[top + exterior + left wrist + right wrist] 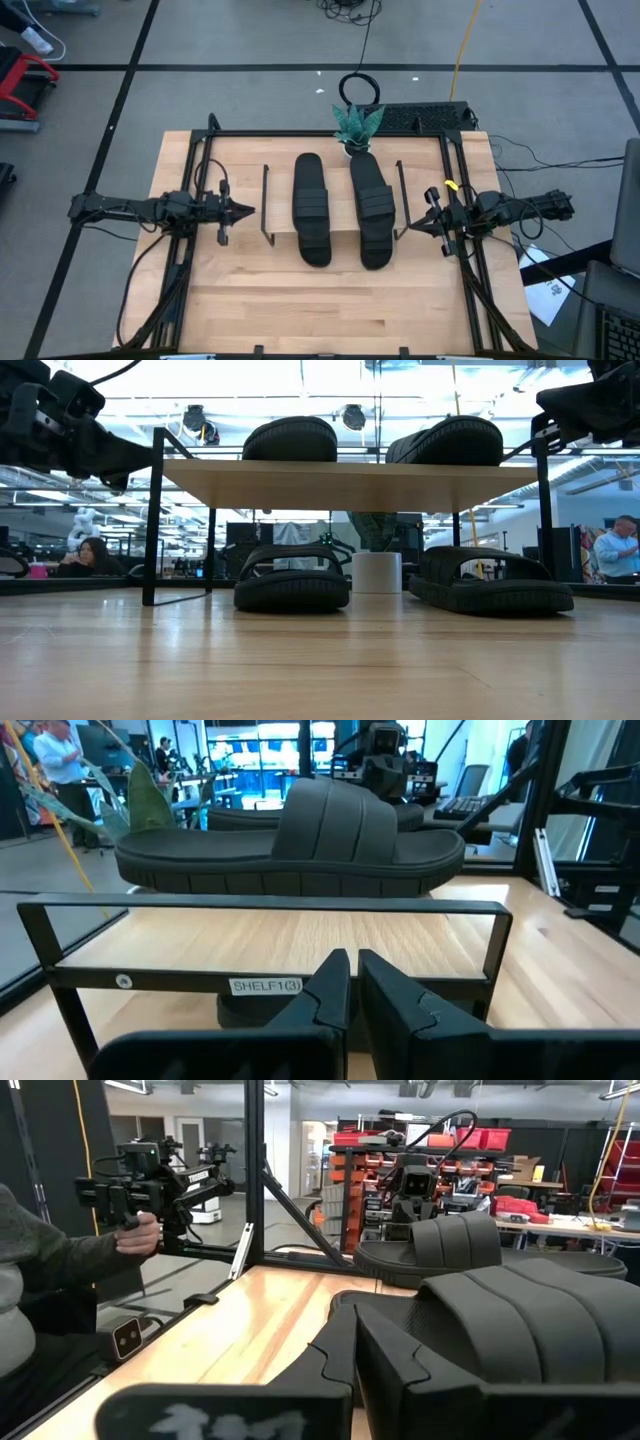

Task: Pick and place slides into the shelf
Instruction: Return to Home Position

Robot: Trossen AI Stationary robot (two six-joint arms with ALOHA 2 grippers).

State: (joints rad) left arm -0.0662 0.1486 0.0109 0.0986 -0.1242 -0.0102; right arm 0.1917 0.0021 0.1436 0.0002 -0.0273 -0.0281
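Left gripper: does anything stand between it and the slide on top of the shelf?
Yes: the shelf's black side frame crosses right in front of the left gripper, with the nearest top slide just beyond it.

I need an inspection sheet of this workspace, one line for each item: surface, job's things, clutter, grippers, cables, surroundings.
Surface: light wooden table.
Job's things: shelf mid-table; two slides on its board, two beneath it on the table.
Clutter: potted plant behind the shelf.
Grippers: left gripper left of the shelf, shut, empty; right gripper right of it, shut, empty.
Cables: yellow cable and black coil on the floor beyond the table.
Surroundings: one person far right in the room behind, another far left.
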